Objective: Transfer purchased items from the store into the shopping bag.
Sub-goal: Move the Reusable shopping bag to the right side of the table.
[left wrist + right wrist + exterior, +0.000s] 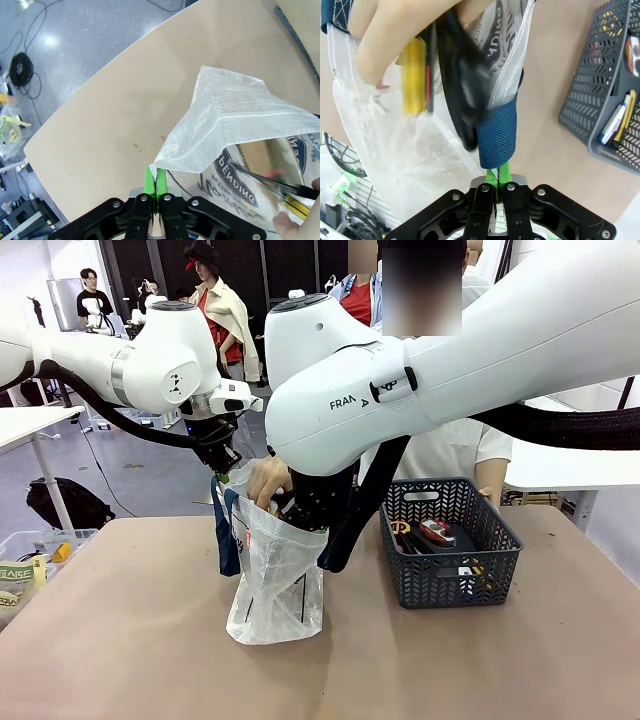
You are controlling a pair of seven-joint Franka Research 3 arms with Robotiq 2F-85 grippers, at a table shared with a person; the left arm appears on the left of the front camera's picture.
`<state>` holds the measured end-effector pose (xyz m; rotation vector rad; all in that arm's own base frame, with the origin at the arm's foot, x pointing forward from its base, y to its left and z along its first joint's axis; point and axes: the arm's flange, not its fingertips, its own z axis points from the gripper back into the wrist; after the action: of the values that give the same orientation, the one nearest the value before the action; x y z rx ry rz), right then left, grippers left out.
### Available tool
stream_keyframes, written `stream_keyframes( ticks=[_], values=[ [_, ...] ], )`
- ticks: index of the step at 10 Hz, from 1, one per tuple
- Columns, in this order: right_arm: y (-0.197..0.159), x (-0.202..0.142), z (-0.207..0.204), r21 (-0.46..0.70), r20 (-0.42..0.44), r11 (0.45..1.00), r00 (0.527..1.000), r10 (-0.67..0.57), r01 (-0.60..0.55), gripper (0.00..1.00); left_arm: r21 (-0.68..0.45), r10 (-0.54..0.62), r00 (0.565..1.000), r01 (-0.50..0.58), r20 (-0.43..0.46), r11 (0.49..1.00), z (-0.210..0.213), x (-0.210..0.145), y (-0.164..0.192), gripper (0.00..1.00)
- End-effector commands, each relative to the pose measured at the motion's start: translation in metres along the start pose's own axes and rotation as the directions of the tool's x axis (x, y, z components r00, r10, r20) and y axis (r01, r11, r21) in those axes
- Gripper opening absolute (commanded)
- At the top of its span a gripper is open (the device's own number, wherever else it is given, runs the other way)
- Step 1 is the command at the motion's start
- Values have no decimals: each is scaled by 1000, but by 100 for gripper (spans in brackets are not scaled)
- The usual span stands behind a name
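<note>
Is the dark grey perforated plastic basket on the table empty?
No, the dark grey perforated plastic basket holds several small items, among them a red and black one.

The shopping bag (275,585) is stood upright near the middle of the table (120,640). The basket (500,565) is set to its right, apart from it, with small items (435,532) laid inside. A person's hand (268,480) is placed at the bag's mouth from behind. The mouth's left edge is pinched by the left gripper (156,182), and a strap (497,135) on the right by the right gripper (497,175).
</note>
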<state>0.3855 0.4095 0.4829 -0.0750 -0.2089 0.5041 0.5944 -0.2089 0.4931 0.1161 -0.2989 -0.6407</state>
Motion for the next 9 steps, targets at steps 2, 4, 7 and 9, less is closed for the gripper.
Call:
stream_keyframes(
  ticks=[2, 4, 7, 9],
  values=[
    [-1, -4, -1, 5, 6, 1000, 1000, -6, 6, 0, 3, 1, 1000, -1, 2, 1000, 1, 0, 2, 0],
    [-1, -4, -1, 5, 6, 1000, 1000, -6, 6, 0, 3, 1, 1000, -1, 2, 1000, 1, 0, 2, 0],
    [-1, -4, -1, 5, 6, 1000, 1000, -6, 6, 0, 3, 1, 1000, -1, 2, 1000, 1, 0, 2, 0],
    [-1, -4, -1, 5, 6, 1000, 1000, -6, 6, 0, 3, 1, 1000, -1, 2, 1000, 1, 0, 2, 0]
  ],
)
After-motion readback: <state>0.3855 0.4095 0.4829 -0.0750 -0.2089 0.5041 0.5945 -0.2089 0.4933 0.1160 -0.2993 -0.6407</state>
